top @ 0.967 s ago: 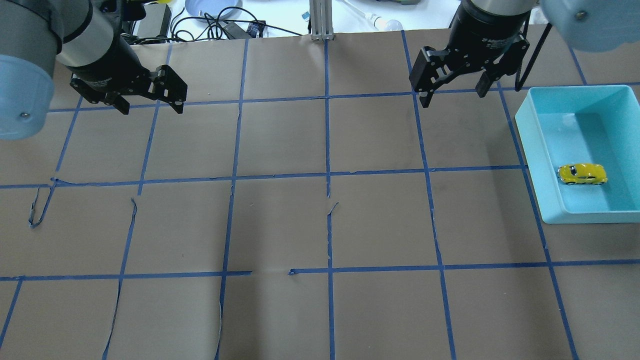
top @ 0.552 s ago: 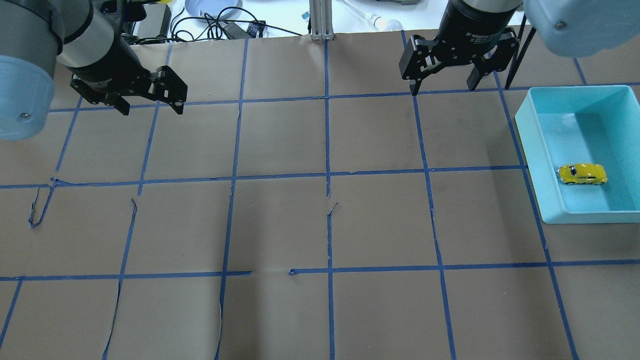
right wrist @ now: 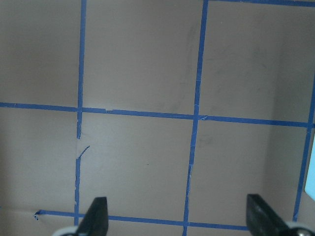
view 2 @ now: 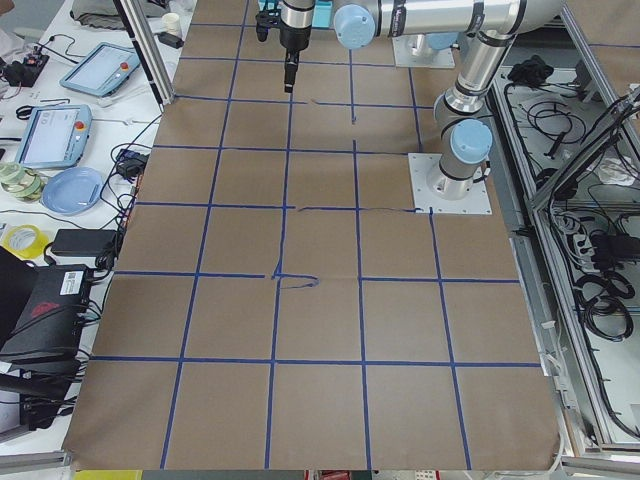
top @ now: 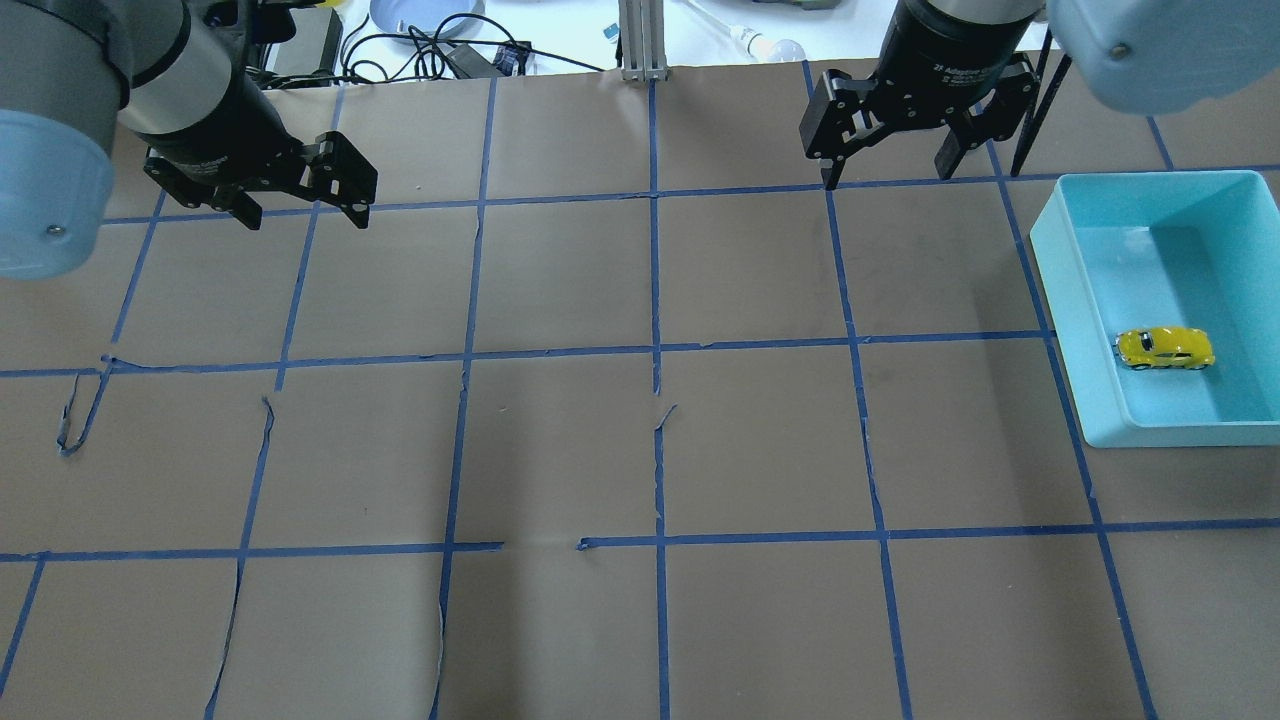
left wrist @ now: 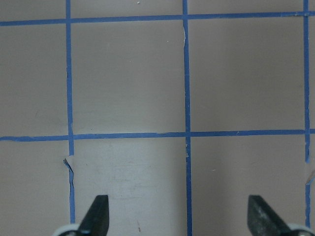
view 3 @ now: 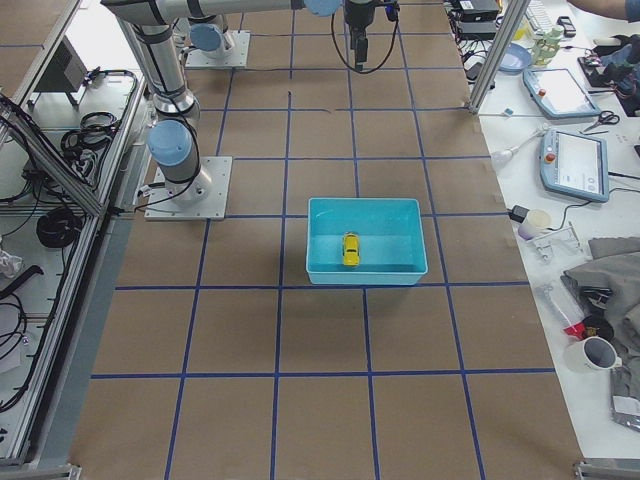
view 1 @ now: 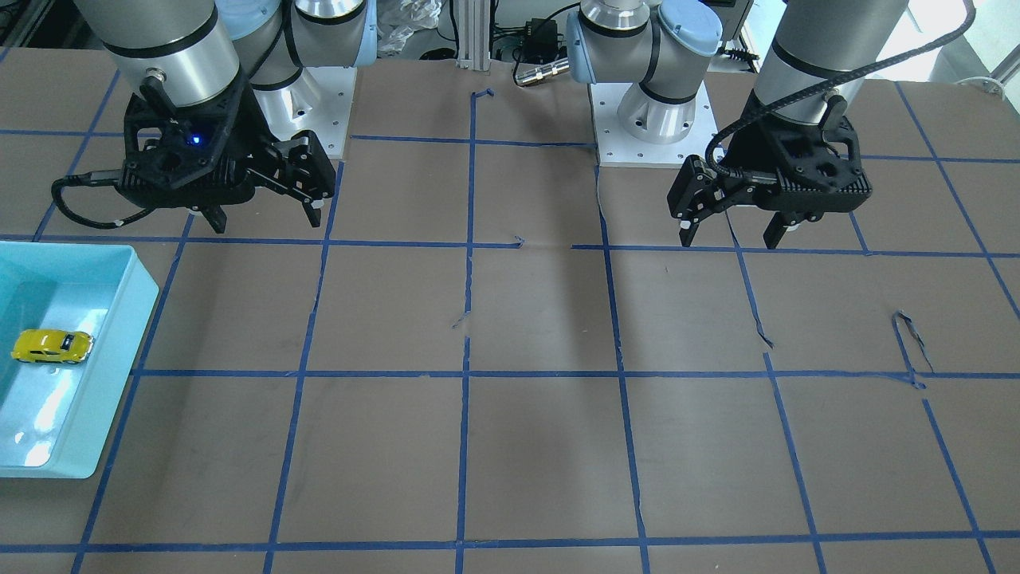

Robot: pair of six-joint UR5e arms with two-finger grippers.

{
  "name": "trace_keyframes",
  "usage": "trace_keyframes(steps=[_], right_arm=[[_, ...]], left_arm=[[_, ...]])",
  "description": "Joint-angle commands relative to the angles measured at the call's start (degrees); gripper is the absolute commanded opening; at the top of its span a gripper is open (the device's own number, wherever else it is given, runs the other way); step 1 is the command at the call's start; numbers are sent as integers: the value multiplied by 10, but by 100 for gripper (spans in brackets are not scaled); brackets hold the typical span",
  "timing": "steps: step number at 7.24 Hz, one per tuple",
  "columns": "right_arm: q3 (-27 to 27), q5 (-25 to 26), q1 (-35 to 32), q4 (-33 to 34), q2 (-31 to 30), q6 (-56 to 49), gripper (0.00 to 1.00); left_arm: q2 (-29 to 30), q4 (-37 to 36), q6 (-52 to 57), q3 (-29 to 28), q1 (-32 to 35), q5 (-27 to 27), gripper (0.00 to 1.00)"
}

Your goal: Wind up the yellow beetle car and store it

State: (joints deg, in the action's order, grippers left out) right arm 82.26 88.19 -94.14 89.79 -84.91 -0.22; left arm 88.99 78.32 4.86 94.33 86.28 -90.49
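Overhead exterior view: yellow beetle car rests inside the teal bin, apparently already stored. Left gripper and right gripper hang with jaws spread, empty, well apart from it, likely parked.

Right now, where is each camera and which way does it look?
Front-facing: across the table, facing both arms.
Overhead: behind the robot, looking down; left gripper, right gripper.
Exterior left: table's left end, looking along; arms far.
Exterior right: right end; arms, tiny glossy yellow toy car in turquoise plastic bin.
Left wrist: looking down at taped paper; own fingertips.
Right wrist: likewise.
Overhead and exterior right share the car.
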Motion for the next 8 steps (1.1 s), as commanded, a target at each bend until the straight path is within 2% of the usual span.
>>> trace_keyframes(steps=[1,8], right_arm=[[0,0,1,0,0,-1,100],[0,8,5,-1,0,-2,100]], left_arm=[[4,-1,5,2,-2,-1,100],[4,-9,12,-3,-2,-4,100]])
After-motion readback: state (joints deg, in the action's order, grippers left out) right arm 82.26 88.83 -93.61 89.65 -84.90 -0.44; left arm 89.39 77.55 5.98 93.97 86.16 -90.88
